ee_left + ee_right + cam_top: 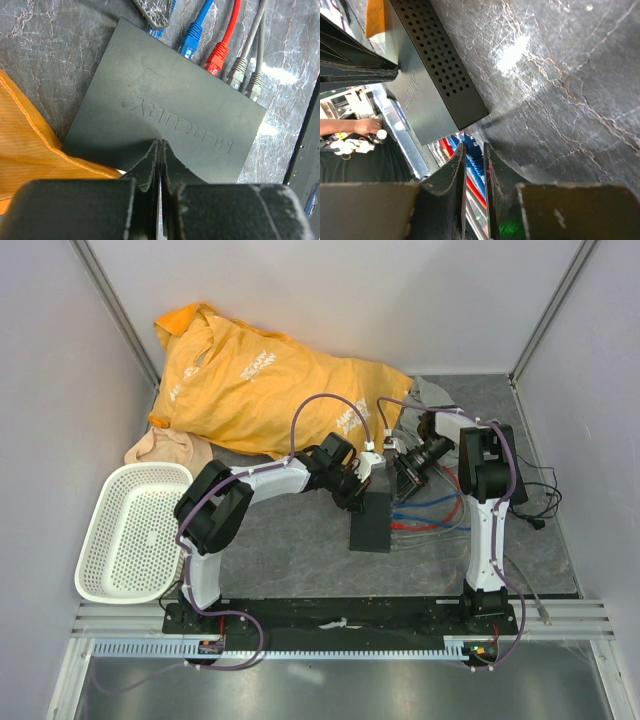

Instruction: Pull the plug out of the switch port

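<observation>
The left gripper (352,492), jaws closed on nothing, rests its tips on the lid of the switch (372,522) near the box's 11 o'clock corner, apparently to pin it to the bench (300,550) against a pull. The switch port itself is hidden on the edge facing 3 o'clock, where the cables leave. There the right gripper (472,147), reaching in from 1 o'clock, has its jaws pinched on a blue plug (474,165).

Plain pale walls (350,300) rise beyond the left gripper (352,495); beneath it, a dark marbled tabletop (300,560) catches glare.
</observation>
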